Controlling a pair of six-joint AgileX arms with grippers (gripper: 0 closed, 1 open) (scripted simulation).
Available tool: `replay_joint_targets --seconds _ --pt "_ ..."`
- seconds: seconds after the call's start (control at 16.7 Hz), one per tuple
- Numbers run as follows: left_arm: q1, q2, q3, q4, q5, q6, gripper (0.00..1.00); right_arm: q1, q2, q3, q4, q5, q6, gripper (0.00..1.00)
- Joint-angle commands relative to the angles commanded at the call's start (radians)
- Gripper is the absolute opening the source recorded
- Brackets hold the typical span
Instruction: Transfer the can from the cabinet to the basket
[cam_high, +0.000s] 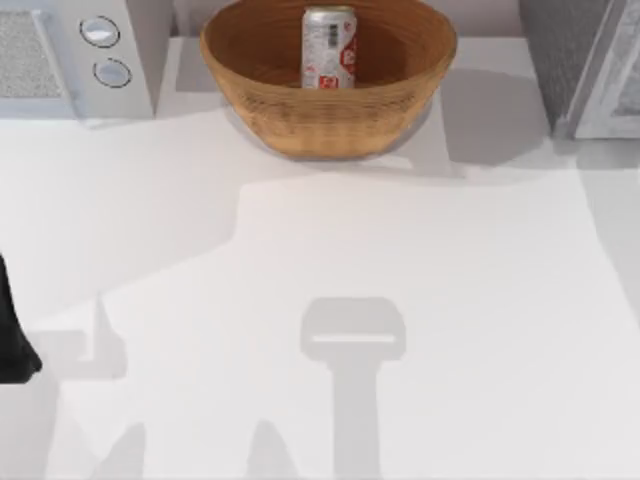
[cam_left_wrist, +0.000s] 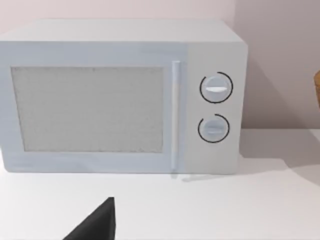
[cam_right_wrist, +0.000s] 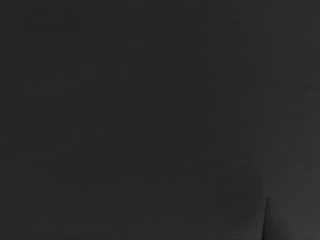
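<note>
Left arm (cam_high: 14, 330) parked at the desk's (cam_high: 320, 300) left edge, claw state impossible to tell, right wrist view dark, farther back can (cam_high: 329, 47) upright inside basket (cam_high: 330, 110) at far edge, cabinet (cam_high: 585, 65) at far right corner, white microwave (cam_left_wrist: 122, 97) at far left corner.

We see the table (cam_high: 300, 260) brightly and evenly lit from above, with soft grey shadows falling across it, one beneath the basket (cam_high: 328, 100). The left wrist view is bright and soft-edged; our right wrist view is dark.
</note>
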Motion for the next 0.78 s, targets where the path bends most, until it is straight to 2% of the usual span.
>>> replay_joint_targets --seconds 0.12,0.3,0.48,0.78 --pt "0.0 0.0 0.0 0.0 0.0 0.0 1.0 0.139 -0.012 -0.013 -0.003 0.139 0.0 1.0" --pt "0.0 0.0 0.0 0.0 0.0 0.0 1.0 0.268 -0.028 -0.03 -0.006 0.267 -0.001 1.0" --pt "0.0 0.0 0.0 0.0 0.0 0.0 1.0 0.302 -0.033 -0.035 -0.007 0.301 -0.002 1.0" --pt "0.0 0.0 0.0 0.0 0.0 0.0 1.0 0.269 -0.038 -0.013 -0.009 0.311 -0.015 1.0"
